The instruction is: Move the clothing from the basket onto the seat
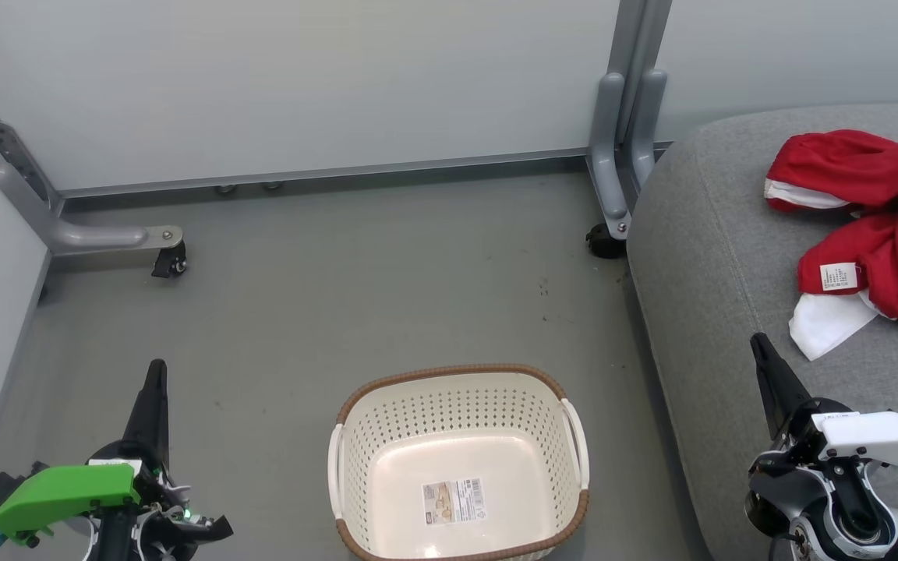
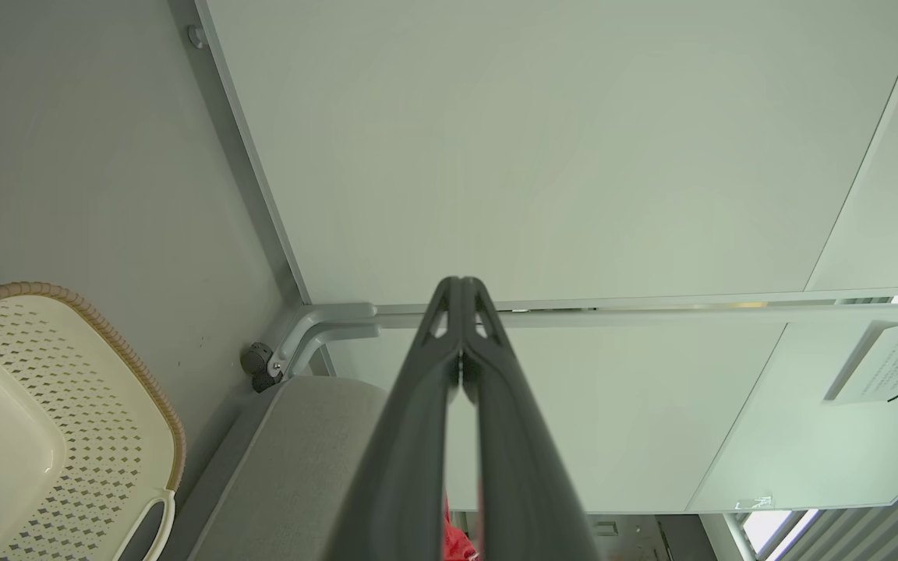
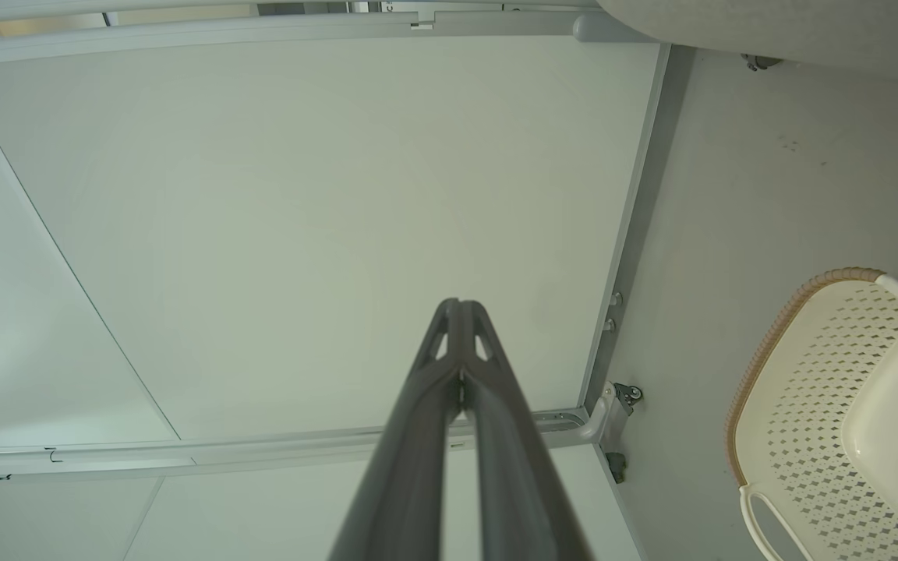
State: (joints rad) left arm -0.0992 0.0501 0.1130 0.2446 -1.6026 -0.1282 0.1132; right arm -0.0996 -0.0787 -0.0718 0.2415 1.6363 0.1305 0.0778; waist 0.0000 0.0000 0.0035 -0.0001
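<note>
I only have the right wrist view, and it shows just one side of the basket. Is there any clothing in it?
Observer: No. In the head view the basket holds nothing but a barcode sticker on its base.
Operator: So where is the clothing?
Observer: The red clothing lies bunched on the grey seat, to the right of the basket.
Operator: What about the left gripper?
Observer: The left gripper is shut with nothing in it, above the floor to the left of the basket.
</note>
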